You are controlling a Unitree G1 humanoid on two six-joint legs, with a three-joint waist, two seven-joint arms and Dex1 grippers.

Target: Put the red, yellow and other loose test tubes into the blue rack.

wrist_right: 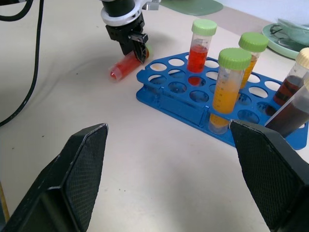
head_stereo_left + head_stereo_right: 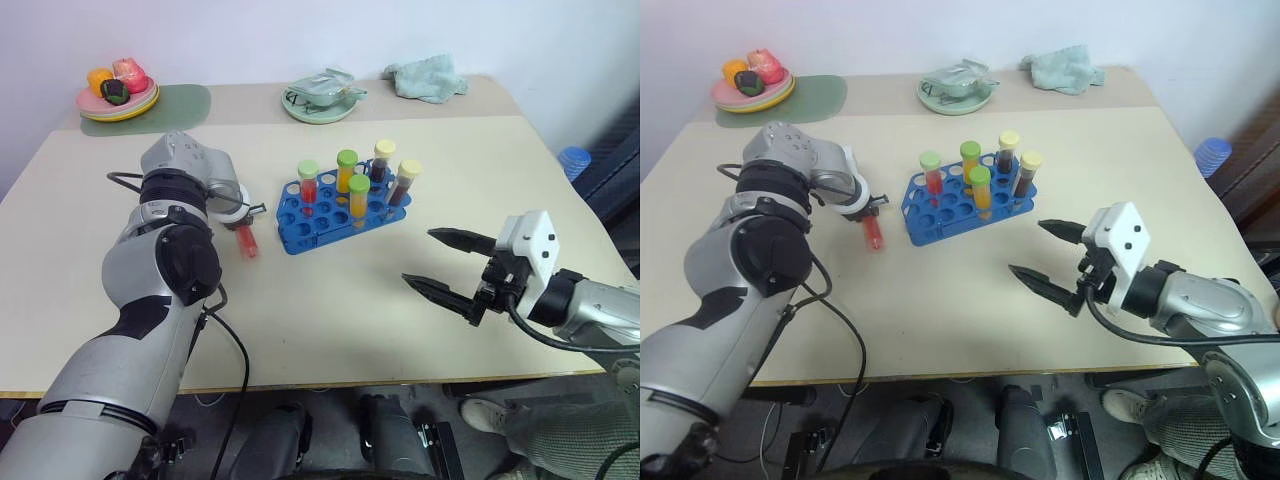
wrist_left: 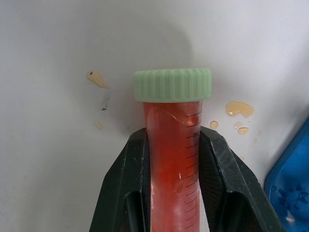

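Note:
A red test tube (image 3: 173,169) with a pale green cap lies on the table just left of the blue rack (image 2: 312,228). My left gripper (image 2: 246,225) points down at it and is shut on its body, one black finger on each side. The tube's lower end (image 2: 247,245) sticks out below the fingers. The rack holds several upright tubes: a red one (image 2: 308,185), orange-yellow ones (image 2: 358,198) with green caps, and dark ones (image 2: 403,185) with yellow caps. My right gripper (image 2: 445,265) hovers open and empty, right of the rack and nearer the front of the table.
A plate of fruit (image 2: 118,100) on a green mat (image 2: 185,100) stands at the back left. A green dish (image 2: 320,100) and a crumpled cloth (image 2: 425,78) lie at the back. Small drops of liquid (image 3: 239,108) spot the table near the red tube.

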